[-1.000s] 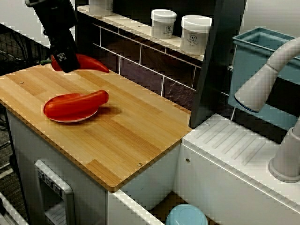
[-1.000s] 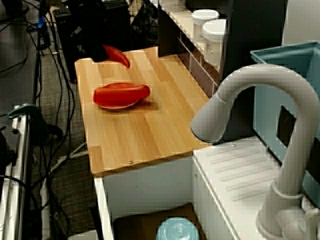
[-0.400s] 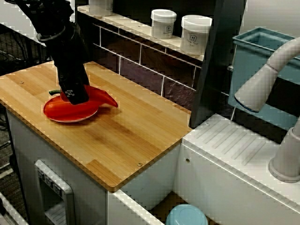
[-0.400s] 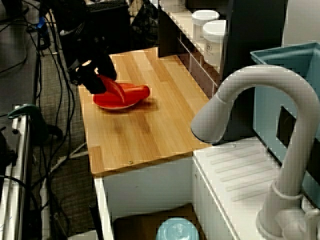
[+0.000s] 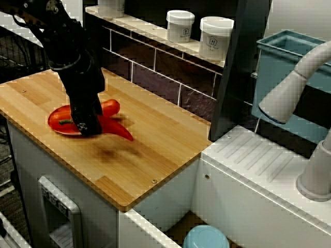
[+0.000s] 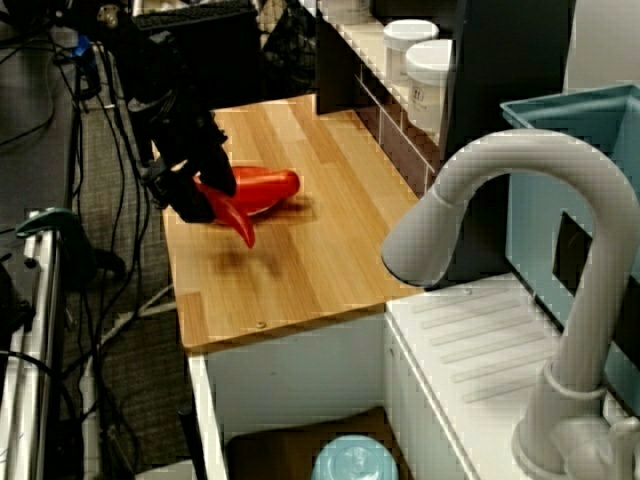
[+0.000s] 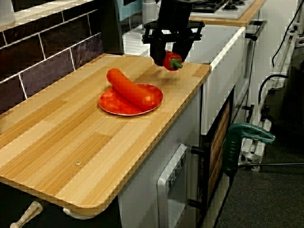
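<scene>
While they hover just beside the red plate (image 7: pixel 118 106), the fingers (image 7: pixel 158 54) clamp a red pepper (image 7: pixel 172 61).

So the red pepper (image 5: pixel 118 130) is glossy with a green stem, pinched in the gripper (image 7: pixel 169 56) at the stem end. It hangs tilted, tip down, just beside the red plate (image 7: pixel 111 103).
</scene>
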Robot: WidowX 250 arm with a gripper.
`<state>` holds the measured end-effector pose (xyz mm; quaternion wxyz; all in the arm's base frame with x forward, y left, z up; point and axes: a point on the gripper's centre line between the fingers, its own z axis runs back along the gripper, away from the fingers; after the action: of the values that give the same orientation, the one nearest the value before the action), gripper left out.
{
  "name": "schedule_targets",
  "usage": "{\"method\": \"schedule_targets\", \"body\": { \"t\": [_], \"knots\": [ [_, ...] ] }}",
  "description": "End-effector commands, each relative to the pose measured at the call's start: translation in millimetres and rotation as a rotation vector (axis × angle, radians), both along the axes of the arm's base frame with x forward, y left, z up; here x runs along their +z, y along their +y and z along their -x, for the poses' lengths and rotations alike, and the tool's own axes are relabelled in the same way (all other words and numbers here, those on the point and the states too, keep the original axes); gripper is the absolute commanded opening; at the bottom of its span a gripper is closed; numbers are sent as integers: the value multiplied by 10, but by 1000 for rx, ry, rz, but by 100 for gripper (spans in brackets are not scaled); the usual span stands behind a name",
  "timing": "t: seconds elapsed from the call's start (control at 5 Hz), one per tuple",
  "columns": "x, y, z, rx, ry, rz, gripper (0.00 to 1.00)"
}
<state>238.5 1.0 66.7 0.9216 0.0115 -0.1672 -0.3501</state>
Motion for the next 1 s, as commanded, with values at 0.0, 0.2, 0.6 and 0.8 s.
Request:
{"method": "schedule_targets", "body": {
  "t": [0.0, 0.2, 0.6, 0.8],
  "knots": [
    [-162, 13, -125, 24, 14, -14, 0],
    [-159, 22, -164, 43, 2, -17, 0],
    [-169, 67, -131, 57, 23, -31, 100],
    [-112, 155, -128, 84, 30, -11, 100]
  ]
}}
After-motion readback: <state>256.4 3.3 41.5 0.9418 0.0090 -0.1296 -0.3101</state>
